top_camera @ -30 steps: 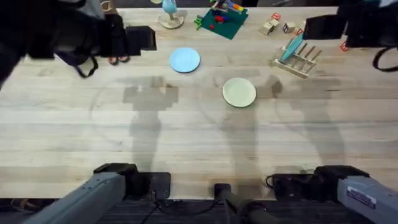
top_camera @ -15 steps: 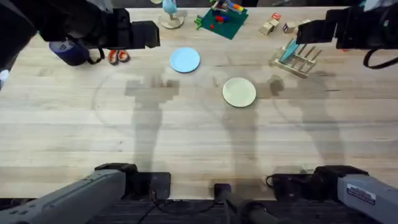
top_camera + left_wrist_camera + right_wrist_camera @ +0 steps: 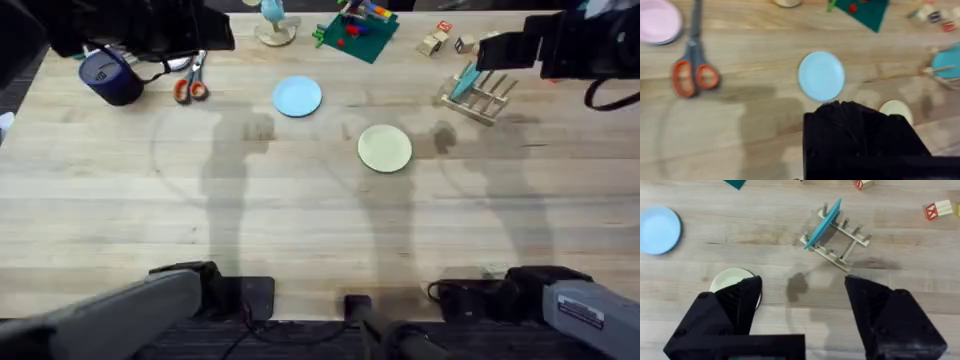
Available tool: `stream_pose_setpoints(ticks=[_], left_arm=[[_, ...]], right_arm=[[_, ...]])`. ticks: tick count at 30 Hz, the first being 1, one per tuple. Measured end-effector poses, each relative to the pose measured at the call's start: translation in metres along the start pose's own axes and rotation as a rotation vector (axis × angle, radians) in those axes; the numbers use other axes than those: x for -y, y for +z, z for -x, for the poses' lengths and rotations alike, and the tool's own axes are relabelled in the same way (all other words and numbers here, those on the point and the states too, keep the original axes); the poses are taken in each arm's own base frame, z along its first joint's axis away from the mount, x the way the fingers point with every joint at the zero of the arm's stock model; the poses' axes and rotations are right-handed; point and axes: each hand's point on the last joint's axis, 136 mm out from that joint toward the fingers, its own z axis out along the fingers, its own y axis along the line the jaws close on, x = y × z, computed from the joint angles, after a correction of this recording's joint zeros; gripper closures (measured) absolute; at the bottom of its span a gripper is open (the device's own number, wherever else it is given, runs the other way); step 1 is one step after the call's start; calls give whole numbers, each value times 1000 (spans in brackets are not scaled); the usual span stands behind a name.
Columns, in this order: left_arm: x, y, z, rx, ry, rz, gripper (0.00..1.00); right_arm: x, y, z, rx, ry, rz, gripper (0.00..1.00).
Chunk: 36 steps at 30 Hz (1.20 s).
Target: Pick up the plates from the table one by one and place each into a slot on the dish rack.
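Cream plate [image 3: 733, 282] — beside open right claw [image 3: 802, 311].

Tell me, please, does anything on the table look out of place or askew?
Nothing is spilled or broken. The dish rack sits skewed to the table's planks, with one teal plate leaning in a slot; three plates lie flat.

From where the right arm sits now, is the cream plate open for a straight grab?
Probably yes. The cream plate lies flat on bare table, apart from the blue plate and the dish rack. The right gripper is open to the right of it, with nothing between.
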Motion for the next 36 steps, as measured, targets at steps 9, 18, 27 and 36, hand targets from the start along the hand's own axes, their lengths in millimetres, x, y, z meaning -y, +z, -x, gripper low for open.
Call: stream_pose_setpoints(ticks=[9,18,27,36], left_arm=[[4,53,7,-35,-52,-254,960],[-6,114,-17,-147,-135,-383,961],[-16,152,-39,-211,-190,-440,960],[-27,178,-63,-274,-242,-451,960]], right_arm=[[0,0,0,0,0,0,5],[0,0,0,0,0,0,6],[0,0,0,0,0,0,5],[0,0,0,0,0,0,5]])
